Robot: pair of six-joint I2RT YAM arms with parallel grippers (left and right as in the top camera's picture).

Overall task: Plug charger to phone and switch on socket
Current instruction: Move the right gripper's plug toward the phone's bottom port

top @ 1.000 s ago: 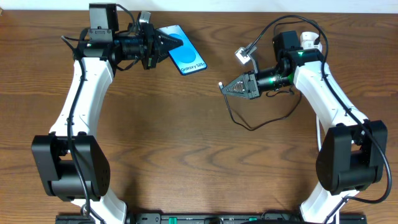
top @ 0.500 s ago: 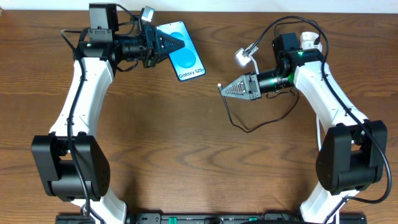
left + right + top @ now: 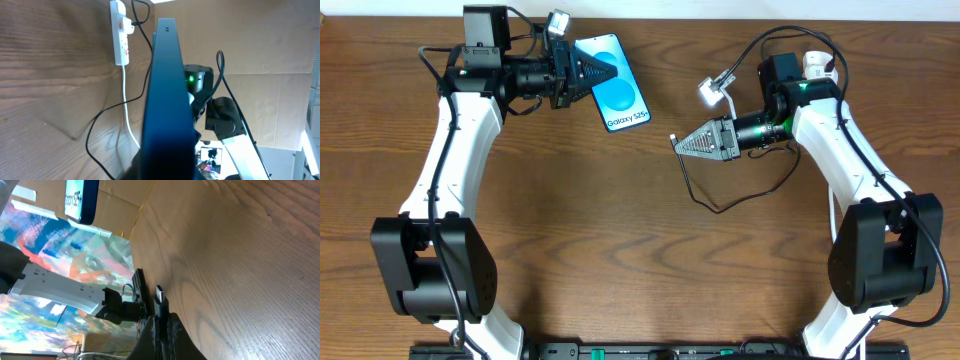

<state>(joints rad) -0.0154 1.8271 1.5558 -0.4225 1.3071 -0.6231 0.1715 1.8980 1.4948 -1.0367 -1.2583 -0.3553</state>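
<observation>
The right gripper's (image 3: 682, 143) fingers (image 3: 172, 330) are pinching together on the charger (image 3: 159, 297), whose small metal plug tip is sticking out past them. It is hanging above the table (image 3: 620, 260) and pointing toward the left side. From there the thin black cable is looping down onto the wood and curving back under the right arm.

The left gripper (image 3: 605, 70) is clamping the phone (image 3: 622, 100) at its upper end and holding it off the table, near the far edge. The screen is facing up to the overhead camera. The left wrist camera is seeing the phone edge-on as a dark blue slab.

"Galaxy S25" is reading clearly in dark letters on the light-blue screen, beside a darker blue circle. Part of the same lettering is showing in the right wrist view.

Beyond the phone, the socket (image 3: 120, 32) is lying at the far right of the table, showing its red switches, with its white cord (image 3: 127, 115) trailing away.

Since a second ago the phone is turned slightly, so its lettered end is pointing more toward the near side. In the last half second neither arm is shifting noticeably.
</observation>
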